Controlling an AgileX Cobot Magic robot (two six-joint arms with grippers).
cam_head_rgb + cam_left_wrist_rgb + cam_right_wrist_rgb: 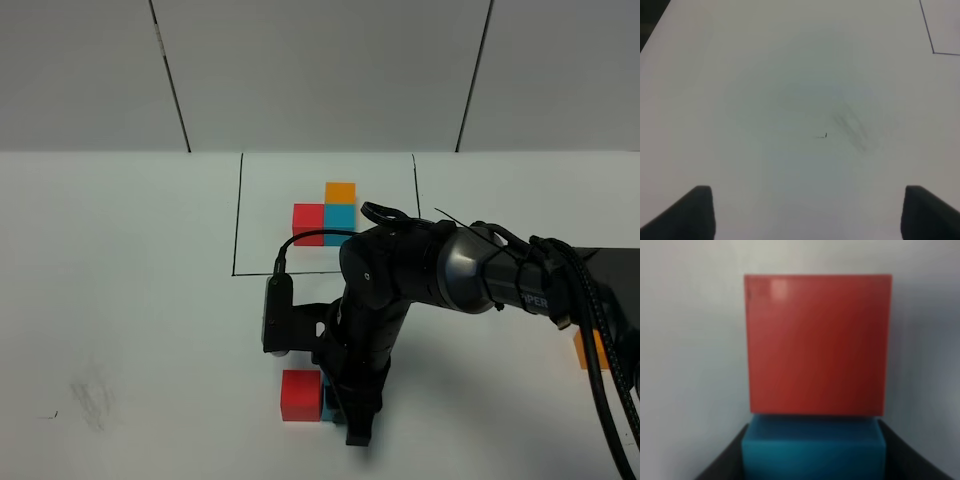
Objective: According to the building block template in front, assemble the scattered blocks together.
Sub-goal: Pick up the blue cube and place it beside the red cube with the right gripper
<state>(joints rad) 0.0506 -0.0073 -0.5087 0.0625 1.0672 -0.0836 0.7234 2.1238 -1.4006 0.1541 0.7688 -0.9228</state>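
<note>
The building block template is a small red, blue and orange cluster inside a thin black-line rectangle at the back. A larger red block lies on the table near the front. My right gripper reaches across the middle and is shut on the blue block, which touches the red block's right side. In the right wrist view the blue block sits between my dark fingers, pressed against the red block. The orange block lies at the far right, partly hidden by cables. My left gripper is open over bare table.
The right arm's bulky black body and cables cover the middle right of the table. A faint grey smudge marks the table at front left, also seen in the left wrist view. The frame's corner line shows there too.
</note>
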